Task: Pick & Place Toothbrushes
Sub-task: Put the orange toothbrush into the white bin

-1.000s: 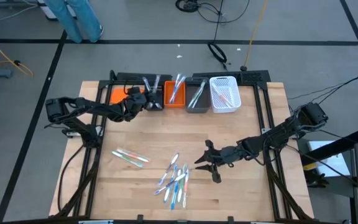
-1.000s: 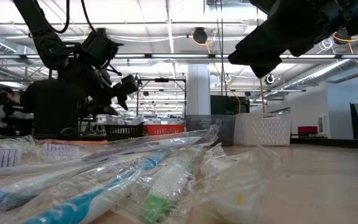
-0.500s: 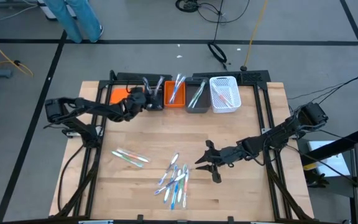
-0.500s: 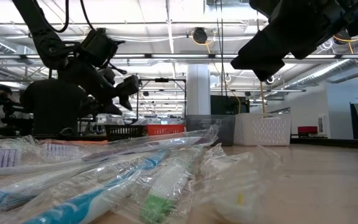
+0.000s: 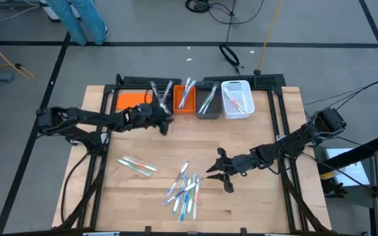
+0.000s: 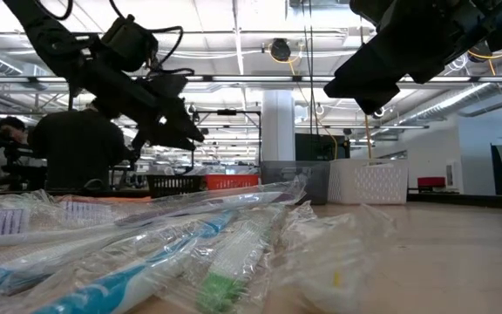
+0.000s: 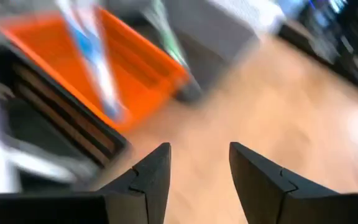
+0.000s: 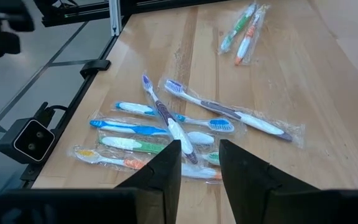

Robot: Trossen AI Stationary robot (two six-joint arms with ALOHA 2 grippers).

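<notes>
**Left arm pulls away from the bins, right arm waits over the pile**

My left gripper (image 5: 163, 123) sits just in front of the dark bin, fingers apart with nothing between them; I judge it has dropped its brush and is free for another. A second ago it was tucked against the dark bin (image 5: 161, 98) left of the orange one; now it has swung out over bare wood. My right gripper (image 5: 214, 169) has not moved: it hovers beside the loose pile of toothbrushes (image 5: 184, 188), fingers slightly apart and empty, placed for a short drop onto one. Two more brushes (image 5: 137, 165) lie apart to the left. The grey bin (image 5: 208, 101) and white basket (image 5: 237, 99) already hold some.
</notes>
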